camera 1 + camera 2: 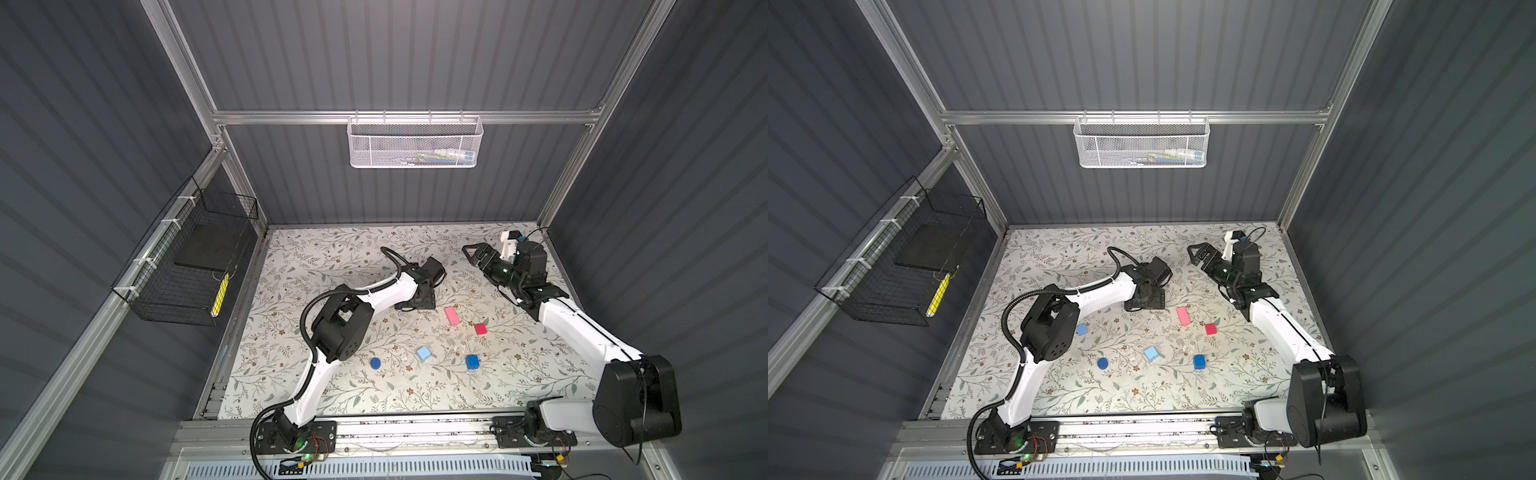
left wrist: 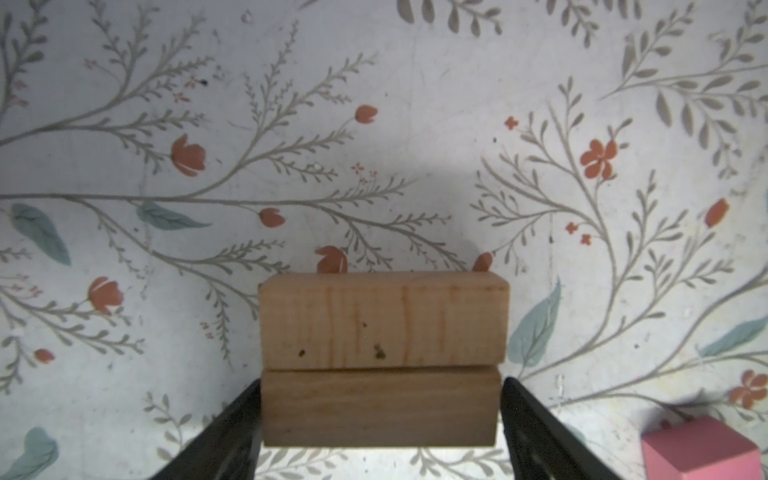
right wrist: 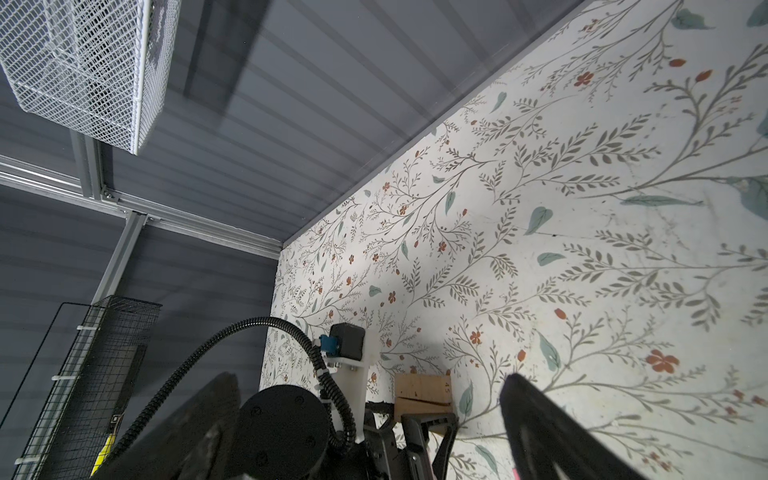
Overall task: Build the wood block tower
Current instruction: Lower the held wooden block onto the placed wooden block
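A tan oblong (image 2: 382, 320) lies flat, a second tan oblong (image 2: 380, 409) pressed along its long side. Near them lies a pink oblong (image 1: 452, 316), with a red cube (image 1: 480, 329) close by. Further forward, well apart, sit a light blue cube (image 1: 423, 353), a dark blue cube (image 1: 472, 362) and a dark blue disc (image 1: 375, 363). A third blue cube (image 1: 1081, 329) sits off left.

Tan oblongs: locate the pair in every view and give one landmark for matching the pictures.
Both top views: not visible, covered by the left gripper.
Left wrist: tan oblongs touching, the nearer between the fingers.
Right wrist: their end faces beside the left gripper.
Shared landmark: the left gripper, seen in all four.
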Controlling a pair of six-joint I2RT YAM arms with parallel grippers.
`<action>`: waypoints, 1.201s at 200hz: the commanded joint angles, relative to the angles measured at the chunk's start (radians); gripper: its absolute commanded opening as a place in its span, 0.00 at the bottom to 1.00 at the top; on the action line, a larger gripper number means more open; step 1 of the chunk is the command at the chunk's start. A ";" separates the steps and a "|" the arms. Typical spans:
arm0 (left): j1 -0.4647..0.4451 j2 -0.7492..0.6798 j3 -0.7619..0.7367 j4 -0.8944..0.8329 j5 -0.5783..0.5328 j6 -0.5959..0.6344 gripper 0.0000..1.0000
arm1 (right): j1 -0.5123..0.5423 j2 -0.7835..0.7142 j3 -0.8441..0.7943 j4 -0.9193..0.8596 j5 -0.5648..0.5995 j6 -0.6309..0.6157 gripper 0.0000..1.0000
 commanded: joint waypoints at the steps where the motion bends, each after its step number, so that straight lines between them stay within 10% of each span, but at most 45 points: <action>1: -0.006 0.043 0.001 -0.034 0.022 -0.027 0.85 | -0.007 0.000 -0.012 0.016 -0.009 0.006 0.99; 240: -0.006 0.070 0.031 -0.056 0.037 -0.062 0.82 | -0.016 -0.002 -0.018 0.017 -0.017 0.010 0.99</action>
